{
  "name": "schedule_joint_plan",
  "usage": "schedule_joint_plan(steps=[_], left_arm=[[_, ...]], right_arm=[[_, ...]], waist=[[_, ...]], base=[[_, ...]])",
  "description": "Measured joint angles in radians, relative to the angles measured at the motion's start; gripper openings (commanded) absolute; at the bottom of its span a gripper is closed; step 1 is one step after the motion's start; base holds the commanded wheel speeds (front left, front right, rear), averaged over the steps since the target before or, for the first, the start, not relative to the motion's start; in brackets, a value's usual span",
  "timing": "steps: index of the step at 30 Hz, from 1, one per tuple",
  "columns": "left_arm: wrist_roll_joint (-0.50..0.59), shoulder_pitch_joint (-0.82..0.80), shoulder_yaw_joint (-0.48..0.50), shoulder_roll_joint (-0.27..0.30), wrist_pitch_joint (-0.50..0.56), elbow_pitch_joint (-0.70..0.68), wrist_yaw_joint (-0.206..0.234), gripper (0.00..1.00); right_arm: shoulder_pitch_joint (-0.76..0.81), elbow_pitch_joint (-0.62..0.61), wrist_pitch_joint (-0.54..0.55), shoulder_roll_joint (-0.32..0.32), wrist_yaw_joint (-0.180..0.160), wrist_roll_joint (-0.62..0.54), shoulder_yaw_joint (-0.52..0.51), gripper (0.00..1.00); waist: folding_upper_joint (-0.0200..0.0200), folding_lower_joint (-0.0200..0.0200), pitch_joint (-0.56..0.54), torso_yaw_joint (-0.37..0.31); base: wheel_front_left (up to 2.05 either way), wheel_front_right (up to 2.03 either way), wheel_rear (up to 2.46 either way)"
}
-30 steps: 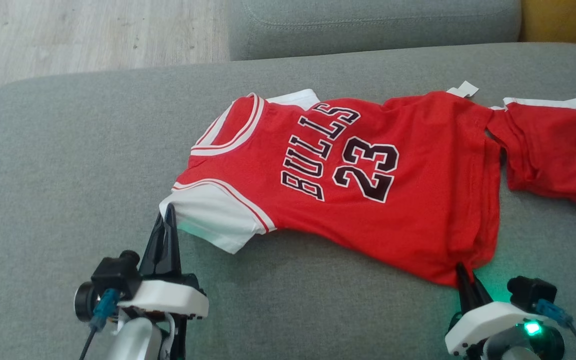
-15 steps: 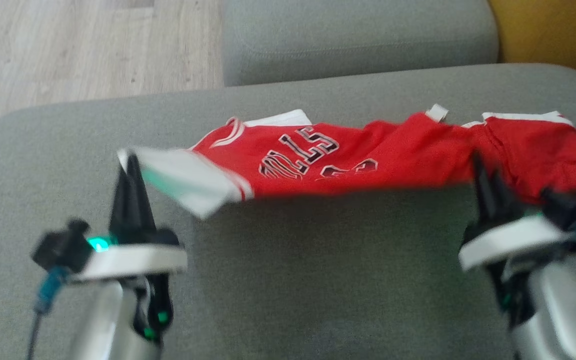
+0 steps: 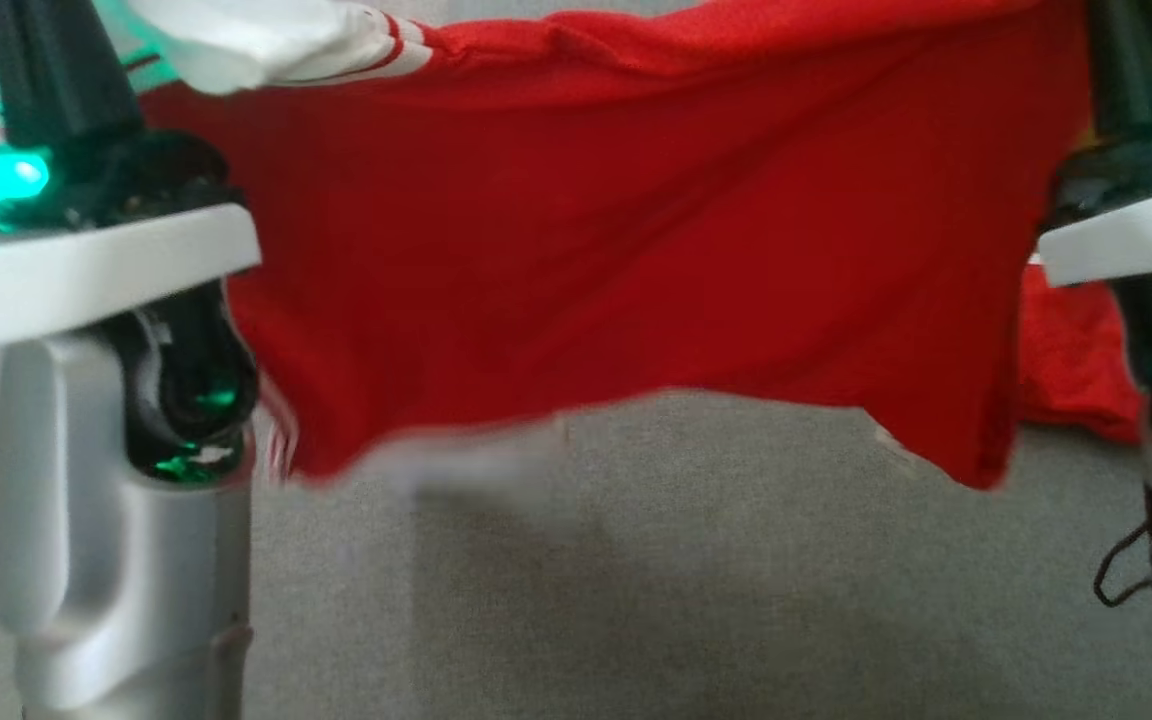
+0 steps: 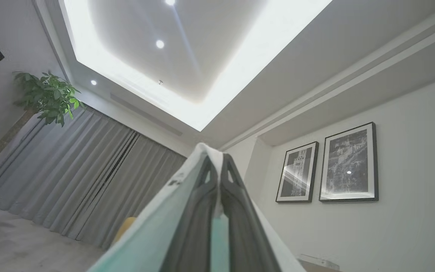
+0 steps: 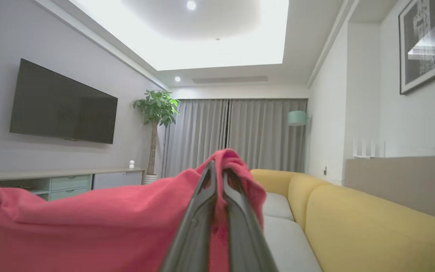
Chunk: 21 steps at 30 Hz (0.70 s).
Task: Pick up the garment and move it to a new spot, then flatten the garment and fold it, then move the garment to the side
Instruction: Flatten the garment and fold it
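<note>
Above the sofa [image 3: 636, 600], the jersey [image 3: 636, 250] hangs stretched between both arms: left gripper [image 4: 215, 163] jaws clenched on its white sleeve [image 3: 266, 40], right gripper [image 5: 217, 168] jaws clamping a red corner [image 5: 240, 162]. The pick-up looks done. Next, carry it aside and lower it evenly.

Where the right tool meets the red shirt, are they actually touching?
Touching. The right wrist view shows the right tool shut on a bunched fold of the red shirt, the cloth pinched in its grip.
</note>
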Motion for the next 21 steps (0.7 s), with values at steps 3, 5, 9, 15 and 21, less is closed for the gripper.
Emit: schedule_joint_plan(steps=[3,5,9,15,21], left_arm=[[-0.020,-0.012,0.005,0.002,0.059,-0.064,0.024,0.00],[-0.021,-0.014,0.005,0.012,0.093,-0.093,0.038,0.00],[-0.021,-0.022,0.008,0.037,0.143,-0.107,0.054,0.00],[-0.035,-0.133,0.022,0.069,0.181,0.051,0.042,0.00],[-0.003,-0.496,0.045,0.156,0.156,0.378,-0.016,0.00]], right_arm=[[-0.012,-0.047,0.053,0.014,0.000,0.009,-0.015,0.00],[-0.012,-0.076,0.093,0.031,0.000,0.016,-0.030,0.00],[-0.011,-0.106,0.179,0.053,0.000,0.002,-0.042,0.00],[-0.052,0.015,0.225,0.090,0.000,0.022,-0.059,0.00],[-0.437,0.341,0.155,0.082,0.000,-0.006,0.004,0.00]], waist=[[0.0000,0.0000,-0.002,0.003],[0.0000,0.0000,-0.001,0.007],[0.0000,-0.0001,0.021,0.012],[0.0000,0.0000,0.097,0.013],[-0.0001,0.0004,0.247,0.005]], base=[[0.00,0.00,0.00],[0.00,0.00,0.00],[0.00,0.00,0.00],[0.00,0.00,0.00],[0.00,0.00,0.00]])
